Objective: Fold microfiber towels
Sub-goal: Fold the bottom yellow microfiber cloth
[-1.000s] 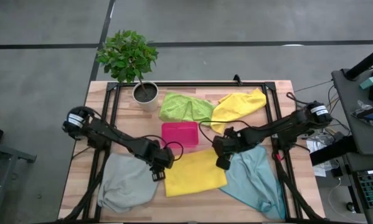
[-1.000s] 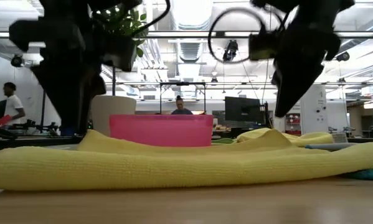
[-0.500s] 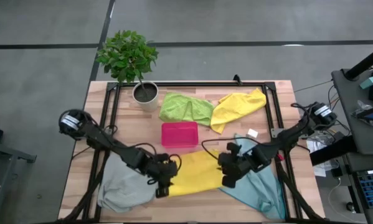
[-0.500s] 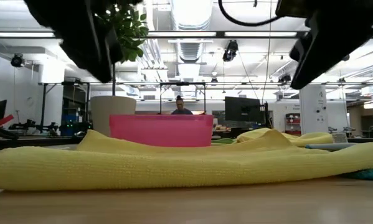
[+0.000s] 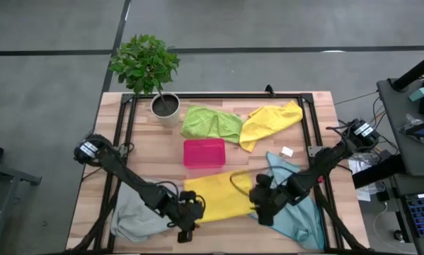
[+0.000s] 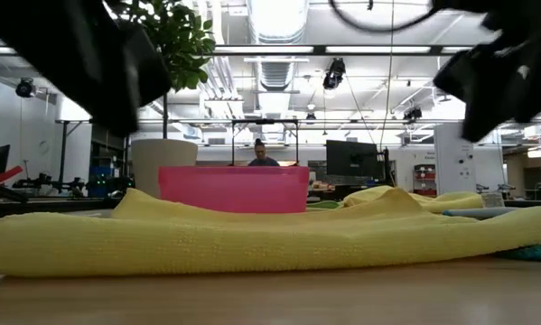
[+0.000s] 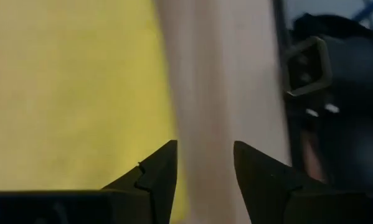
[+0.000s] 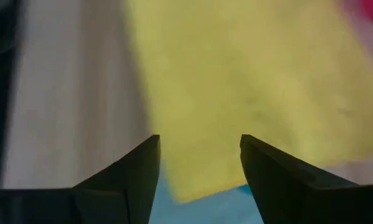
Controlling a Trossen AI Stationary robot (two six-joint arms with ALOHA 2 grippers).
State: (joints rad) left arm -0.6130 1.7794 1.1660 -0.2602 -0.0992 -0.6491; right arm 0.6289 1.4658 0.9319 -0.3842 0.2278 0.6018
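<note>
A yellow towel (image 5: 219,197) lies spread flat on the table's near middle. My left gripper (image 5: 185,229) hovers open over its near-left corner. In the left wrist view the towel's edge (image 7: 164,93) and the bare wood show ahead of the open fingers (image 7: 205,165). My right gripper (image 5: 266,214) hovers open over the towel's near-right corner (image 8: 195,186), where the towel overlaps a teal towel (image 5: 296,209). A grey towel (image 5: 132,216) lies bunched at the near left. A lime green towel (image 5: 210,122) and a second yellow towel (image 5: 272,119) lie crumpled at the far side.
A pink tray (image 5: 204,152) stands just beyond the spread yellow towel. A potted plant (image 5: 163,105) stands at the far left. A black frame (image 5: 219,95) runs around the table. Beyond the table, the low view shows a room with a seated person (image 6: 261,155).
Both grippers have moved toward the table's near edge along the yellow towel's two sides: the left from its left edge to its near-left corner, the right from its far-right corner to its near-right corner. The towel has stayed flat where it was.
</note>
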